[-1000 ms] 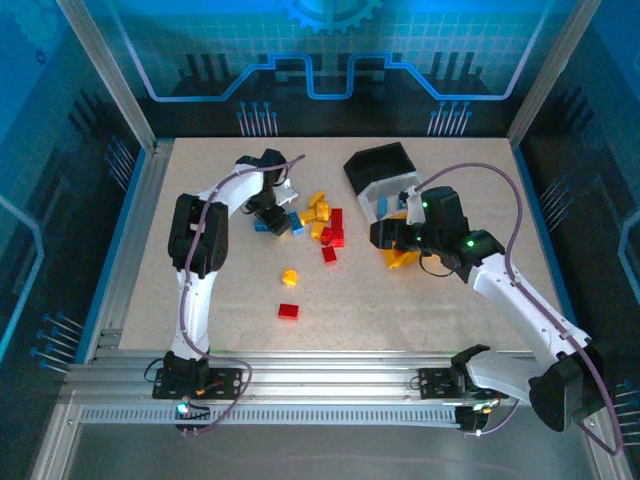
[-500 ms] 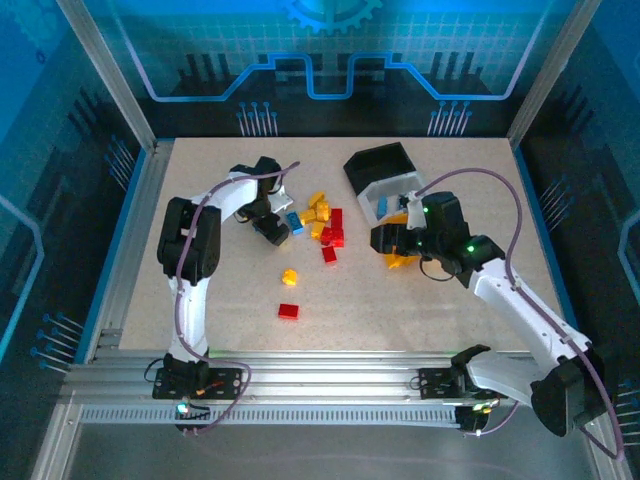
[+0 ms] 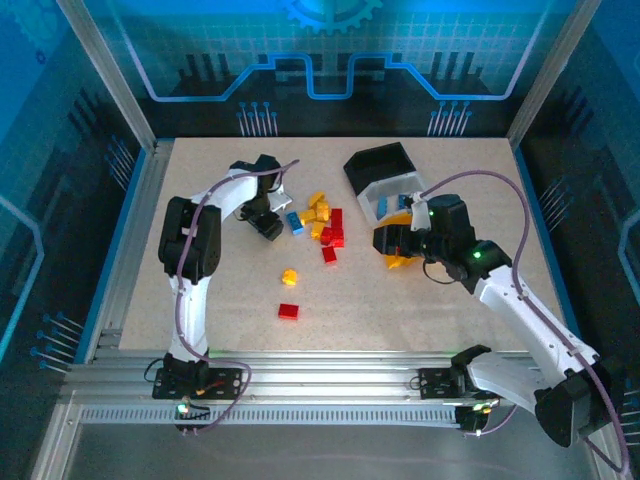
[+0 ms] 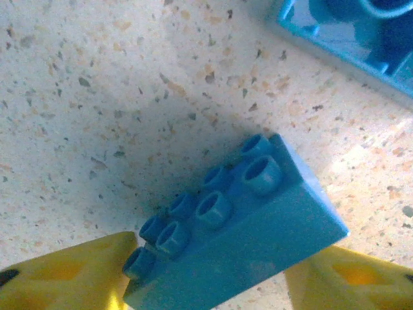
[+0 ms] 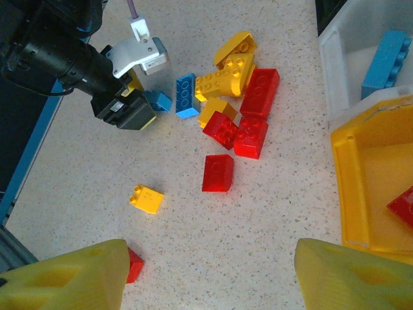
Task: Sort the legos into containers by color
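Observation:
A blue lego (image 4: 239,239) lies tilted on the speckled table, and my left gripper (image 4: 213,278) is closing on it, one yellow finger (image 4: 71,274) at each end. From the right wrist that gripper (image 5: 122,110) stands at the left edge of the pile, with the small blue lego (image 5: 158,100) at its tip. The pile holds a second blue lego (image 5: 186,95), yellow legos (image 5: 232,64) and red legos (image 5: 251,110). My right gripper (image 5: 206,278) hangs open over bare table, beside the yellow container (image 5: 368,187).
The white container (image 3: 372,200) holds blue legos (image 5: 385,55), with the black container (image 3: 380,165) behind it. A red lego (image 5: 403,205) lies in the yellow one. Loose on the table are a red lego (image 5: 218,173), a small yellow lego (image 3: 290,276) and another red lego (image 3: 288,311).
My left gripper shifted slightly left at the pile's edge and its jaws closed in on the blue lego. The right arm has barely moved.

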Robot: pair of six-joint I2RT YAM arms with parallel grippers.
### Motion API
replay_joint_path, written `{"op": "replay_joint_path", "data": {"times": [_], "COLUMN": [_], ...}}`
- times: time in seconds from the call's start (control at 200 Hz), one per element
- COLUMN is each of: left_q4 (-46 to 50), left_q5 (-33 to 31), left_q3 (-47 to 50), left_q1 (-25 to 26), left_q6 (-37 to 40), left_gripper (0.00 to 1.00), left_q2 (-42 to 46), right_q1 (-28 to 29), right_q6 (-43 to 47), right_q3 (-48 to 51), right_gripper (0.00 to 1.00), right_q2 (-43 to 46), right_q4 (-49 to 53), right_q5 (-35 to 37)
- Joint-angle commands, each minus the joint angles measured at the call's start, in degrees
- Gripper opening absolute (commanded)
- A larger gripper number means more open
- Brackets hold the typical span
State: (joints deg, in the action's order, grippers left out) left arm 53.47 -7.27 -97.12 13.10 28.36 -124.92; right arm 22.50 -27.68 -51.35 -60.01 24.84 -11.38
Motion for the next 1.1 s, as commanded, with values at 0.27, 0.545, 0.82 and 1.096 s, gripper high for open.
{"op": "replay_joint_path", "data": {"times": [0.27,0.545,0.82,1.096], "left_q4": [4.79,4.49,3.54,-0.79], "left_q5": [5.39,12.4,18.06,10.45], "left_q3": [-1.35,-1.45,-2.5,-1.49], "left_q1": [-2.51,-4.11,-4.49,-4.02], "left_q6": [-4.07,-7.57,-9.55,-5.27], "left_gripper": [0.36,0.4,0.47,0.78], "left_q2": [-0.37,4.49,8.29,4.36], "right_q1": [0.57,0.44,0.33,0.35], "right_q6": [-0.81,-0.79,-1.85,-1.64], "right_q3": [0.27,0.64,2.44,2.53], "right_gripper": [0.69,0.69,0.69,0.69], "right_q2": [-1.56,-1.24,-1.3,-0.08], "right_q4": [-1.51,-2.75,-4.88,-3.04], "right_q5": [-0.69,0.19,1.04,1.13]}}
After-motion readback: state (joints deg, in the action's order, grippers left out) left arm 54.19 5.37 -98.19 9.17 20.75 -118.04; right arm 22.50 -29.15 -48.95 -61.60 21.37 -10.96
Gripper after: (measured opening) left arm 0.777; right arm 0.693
